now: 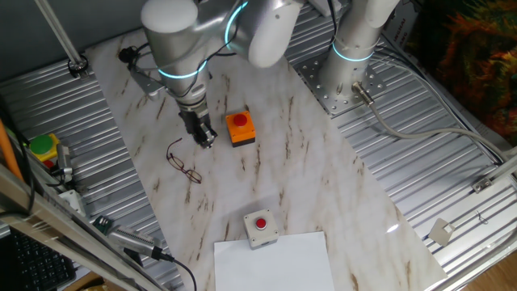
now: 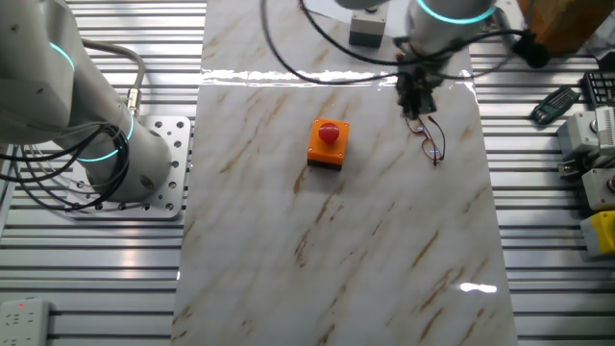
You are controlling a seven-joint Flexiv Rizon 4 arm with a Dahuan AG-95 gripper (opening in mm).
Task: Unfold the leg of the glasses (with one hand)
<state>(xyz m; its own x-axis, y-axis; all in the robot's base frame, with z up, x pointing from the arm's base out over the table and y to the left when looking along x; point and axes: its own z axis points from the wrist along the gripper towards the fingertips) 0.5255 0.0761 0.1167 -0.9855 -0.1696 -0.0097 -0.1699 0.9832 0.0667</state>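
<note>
The glasses (image 1: 185,164), a thin dark wire frame, lie flat on the marble tabletop; in the other fixed view the glasses (image 2: 431,140) sit near the table's right edge. My gripper (image 1: 206,140) hangs just beside them, between the glasses and the orange button box (image 1: 240,128). Its dark fingers point down and look pressed together with nothing between them. In the other fixed view my gripper (image 2: 418,108) is directly behind the glasses, its tips close to the frame's far end. Whether they touch is unclear.
A grey box with a red button (image 1: 260,228) and a white sheet (image 1: 275,263) lie near the front edge. The orange button box (image 2: 328,144) stands mid-table. My own arm's base (image 1: 351,73) is bolted at the back right. Cables and tools lie along the left side.
</note>
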